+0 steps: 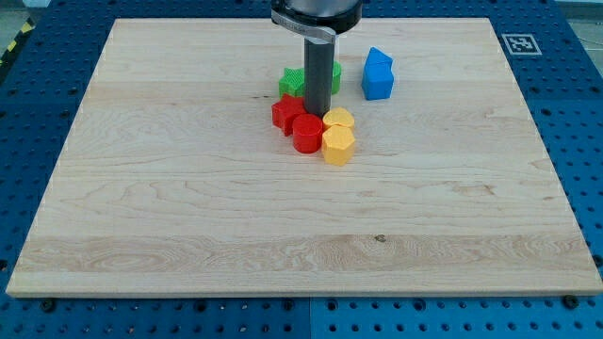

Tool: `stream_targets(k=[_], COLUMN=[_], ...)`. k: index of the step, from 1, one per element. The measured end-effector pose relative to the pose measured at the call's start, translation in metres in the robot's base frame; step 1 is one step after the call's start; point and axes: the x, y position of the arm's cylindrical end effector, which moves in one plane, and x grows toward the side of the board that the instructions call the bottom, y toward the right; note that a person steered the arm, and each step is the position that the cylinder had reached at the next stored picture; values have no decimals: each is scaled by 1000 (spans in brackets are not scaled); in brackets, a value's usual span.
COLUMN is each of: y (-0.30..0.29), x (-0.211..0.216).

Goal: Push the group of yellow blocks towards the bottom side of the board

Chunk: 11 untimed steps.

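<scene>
My tip (316,115) has no jaws and holds nothing; it rests on the board (170,226) at the upper edge of a tight cluster. Just below and to its right sit the two yellow blocks: a yellow heart (339,119) right at the tip and a yellow hexagon (338,145) touching it from below. Directly below me is a red cylinder (306,133), to my lower left a red block (285,114), only the cylinder pressed against the yellows. Behind me lies a green block (294,82); a blue block (378,74) stands off to my upper right. I judge the push barely begun: the yellows are near mid-board, with nearly the whole lower half left to cross.
</scene>
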Motion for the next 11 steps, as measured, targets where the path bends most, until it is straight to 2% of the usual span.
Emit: stream_targets(k=[1, 4, 6, 8, 11], y=[11, 13, 20, 38, 64], x=[-7, 26, -9, 26, 25])
